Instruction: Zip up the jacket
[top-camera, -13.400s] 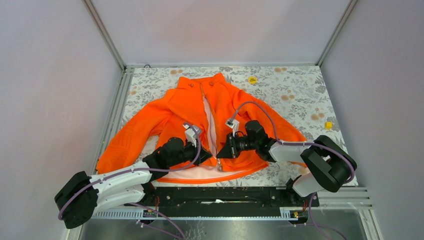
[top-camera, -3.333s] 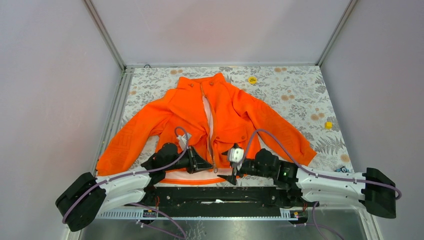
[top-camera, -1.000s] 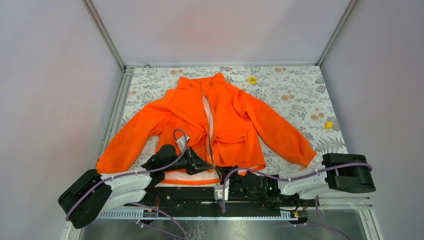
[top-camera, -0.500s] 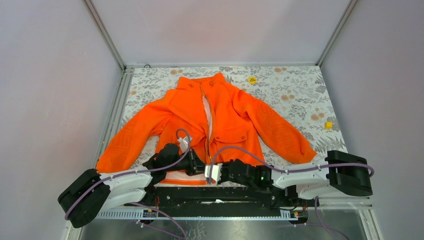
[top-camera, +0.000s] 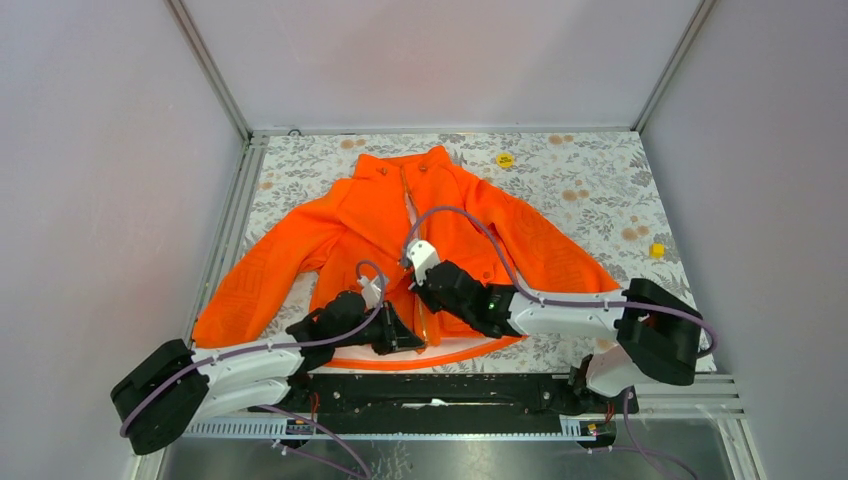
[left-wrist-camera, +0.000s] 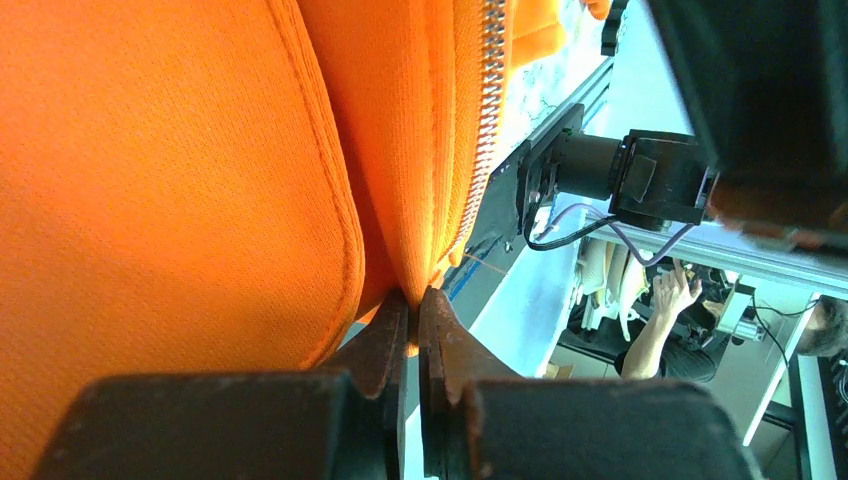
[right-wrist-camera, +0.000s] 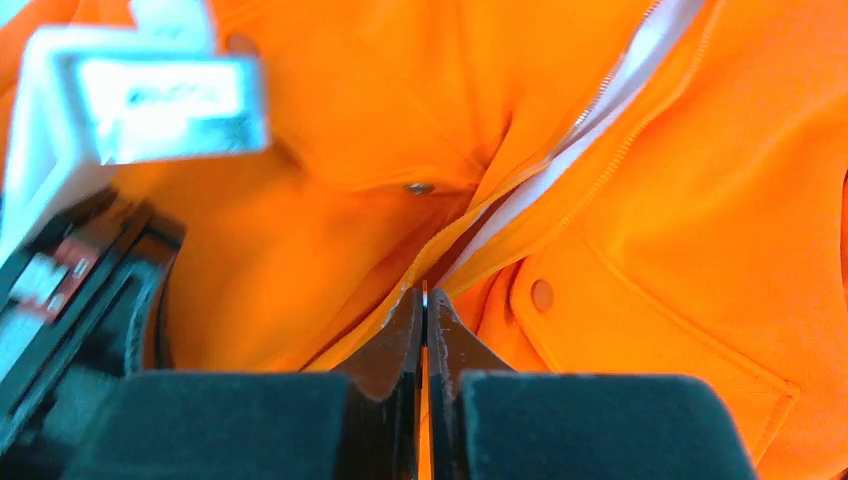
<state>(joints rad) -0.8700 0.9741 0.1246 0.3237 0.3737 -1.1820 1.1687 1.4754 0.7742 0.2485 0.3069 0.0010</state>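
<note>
The orange jacket (top-camera: 360, 215) lies flat on the table, collar at the far side, with white lining showing in the open upper front. My left gripper (top-camera: 406, 340) is at the hem by the zipper's lower end. In the left wrist view it (left-wrist-camera: 413, 295) is shut on a fold of orange fabric beside the zipper teeth (left-wrist-camera: 490, 90). My right gripper (top-camera: 420, 290) is over the zipper line, a little above the left one. In the right wrist view it (right-wrist-camera: 424, 292) is shut on a thin sliver at the point where the two zipper edges (right-wrist-camera: 610, 90) meet.
A yellow disc (top-camera: 504, 159) lies to the right of the collar and a small yellow block (top-camera: 657, 250) lies at the right on the floral cloth (top-camera: 600, 180). A metal rail (top-camera: 228, 230) runs along the left edge. Grey walls enclose three sides.
My right gripper has moved from the hem at the front edge up the zipper line toward the collar. The lower front edges have drawn together. My left gripper stays at the hem.
</note>
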